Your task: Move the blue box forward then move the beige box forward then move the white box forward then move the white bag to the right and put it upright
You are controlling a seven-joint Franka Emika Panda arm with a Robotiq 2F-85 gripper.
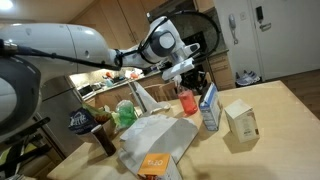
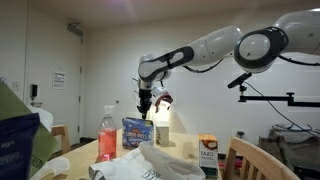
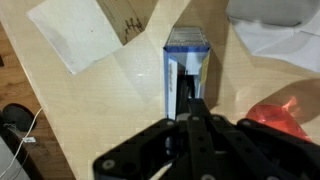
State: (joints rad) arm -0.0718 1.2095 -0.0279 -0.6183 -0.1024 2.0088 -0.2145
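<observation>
The blue box (image 1: 209,108) stands upright on the wooden table (image 1: 280,110), a tall dark blue carton with white patches, also seen as the blue box (image 2: 136,133). From above in the wrist view, the blue box (image 3: 186,65) lies just ahead of my fingers. My gripper (image 1: 184,70) (image 2: 146,102) (image 3: 197,103) hangs a little above it, shut and holding nothing. The beige box (image 1: 241,119) (image 3: 75,35) stands beside the blue one. The white bag (image 1: 155,140) (image 2: 170,165) lies flat and crumpled. The white box (image 1: 153,163) (image 2: 207,150) shows its orange face.
A red translucent bottle (image 1: 188,101) (image 3: 280,115) stands close to the blue box. A green bag (image 1: 125,112) and a dark cup (image 1: 104,138) sit by the white bag. A wooden chair back (image 2: 262,160) rises at the table edge.
</observation>
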